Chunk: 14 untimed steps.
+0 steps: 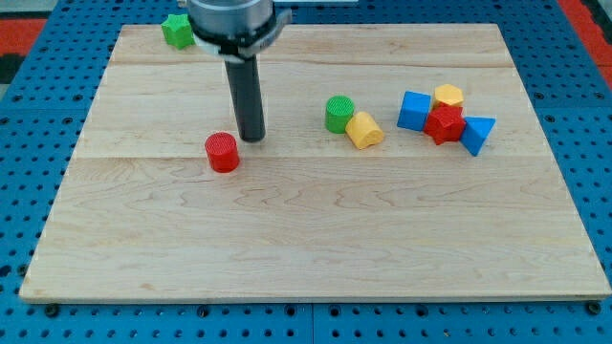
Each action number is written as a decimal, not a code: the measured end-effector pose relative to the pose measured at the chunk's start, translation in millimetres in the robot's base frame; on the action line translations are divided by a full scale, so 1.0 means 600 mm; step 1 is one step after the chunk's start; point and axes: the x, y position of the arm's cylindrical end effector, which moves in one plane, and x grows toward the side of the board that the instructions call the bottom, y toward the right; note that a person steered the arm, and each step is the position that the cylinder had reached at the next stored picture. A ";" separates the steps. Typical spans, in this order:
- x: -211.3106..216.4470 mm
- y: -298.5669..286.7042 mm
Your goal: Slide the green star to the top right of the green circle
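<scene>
— What surrounds the scene?
— A pale wooden board (316, 248) of joined planks lies on a blue perforated surface (29, 115).
— Anything else?
— Red patches at both top corners.

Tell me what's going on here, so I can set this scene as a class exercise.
A robot arm with a straight dark rod is working over a wooden board of coloured blocks. My tip rests just to the upper right of the red cylinder, not clearly touching it. The green star sits far off at the board's top left edge, untouched. The green circle stands mid-board, touching a yellow block. The star is not yet at the circle's top right.
</scene>
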 end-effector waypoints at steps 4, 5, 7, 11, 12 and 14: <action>-0.258 -0.348; -0.340 -0.294; -0.316 -0.016; -0.184 -0.018; -0.144 0.146; -0.069 0.073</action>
